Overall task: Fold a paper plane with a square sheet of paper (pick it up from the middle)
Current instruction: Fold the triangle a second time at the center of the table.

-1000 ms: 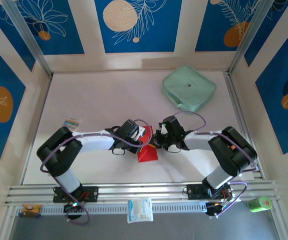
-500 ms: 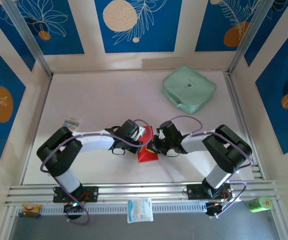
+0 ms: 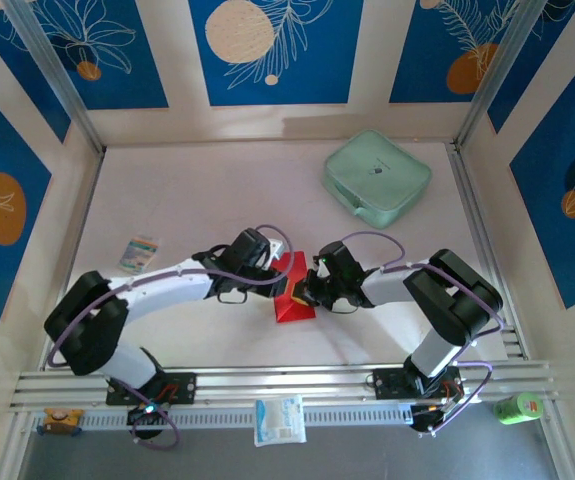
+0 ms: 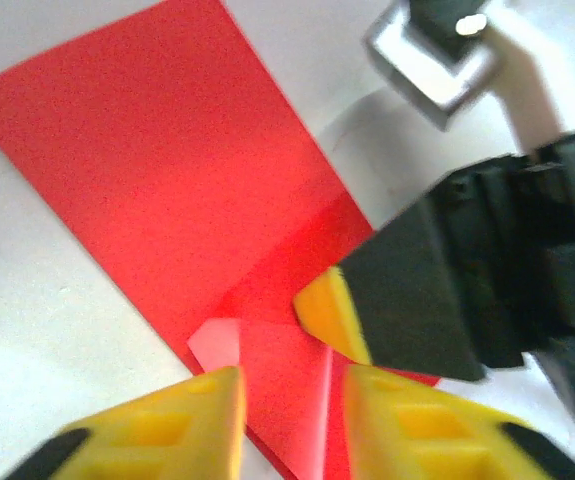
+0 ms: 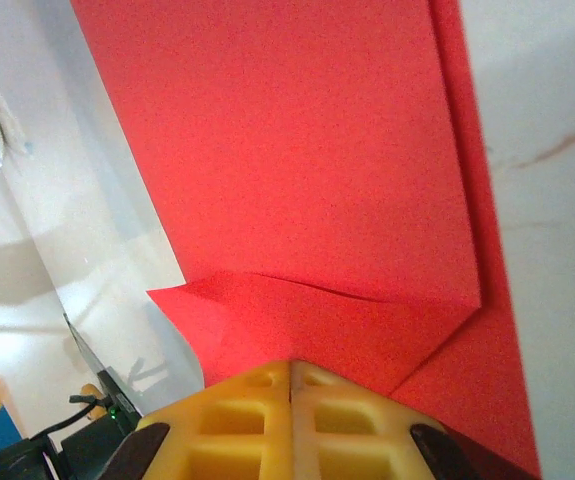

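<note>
Spreading across most of the top view, the pale table [image 3: 167,190] carries a mint-green case [image 3: 377,177] at its far right, well apart from the work. Both arms reach inward from the near edge and meet near the middle, closer to the near side.

Between them lies the sheet of paper [image 3: 294,300], bright red, flat on the table and already partly folded (a corner flap is turned over one end). Its long axis runs roughly from the near edge toward the far one, so each arm comes at it from the side.

The right gripper [image 5: 290,385] has its jaws pressed together, the tip bearing down on the folded flap. Whether any paper is caught between the pads I cannot tell.

The left gripper [image 4: 292,410] stands slightly spread, with a small lifted corner of the flap below and beyond its fingertips and neither finger visibly pinching it. That corner sits directly ahead of the left gripper, just beside the right one's tip. The left arm therefore seems the one placed to take the corner next, while the right pins the sheet.
</note>
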`<act>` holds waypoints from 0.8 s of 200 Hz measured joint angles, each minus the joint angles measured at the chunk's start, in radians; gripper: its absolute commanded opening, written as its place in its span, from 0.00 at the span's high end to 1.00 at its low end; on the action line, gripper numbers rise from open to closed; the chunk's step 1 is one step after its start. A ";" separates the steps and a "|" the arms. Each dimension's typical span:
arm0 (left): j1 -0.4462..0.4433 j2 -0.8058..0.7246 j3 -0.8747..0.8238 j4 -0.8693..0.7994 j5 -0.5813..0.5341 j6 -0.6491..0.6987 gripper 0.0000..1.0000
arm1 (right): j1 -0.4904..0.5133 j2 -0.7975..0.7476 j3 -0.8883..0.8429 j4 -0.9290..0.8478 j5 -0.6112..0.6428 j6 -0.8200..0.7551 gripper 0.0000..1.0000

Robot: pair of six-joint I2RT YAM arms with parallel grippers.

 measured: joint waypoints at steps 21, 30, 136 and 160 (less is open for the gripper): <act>0.001 -0.026 -0.011 0.026 0.076 -0.051 0.91 | 0.000 0.002 0.000 0.003 0.000 0.008 0.98; 0.001 -0.024 -0.020 0.045 0.121 -0.068 0.93 | 0.000 0.002 0.000 0.003 0.000 0.008 0.98; -0.003 0.171 -0.043 0.127 0.365 -0.188 0.97 | 0.000 0.002 0.000 0.003 0.000 0.008 0.98; -0.003 0.193 -0.043 0.127 0.373 -0.188 0.96 | 0.000 0.002 0.001 0.003 0.000 0.008 0.98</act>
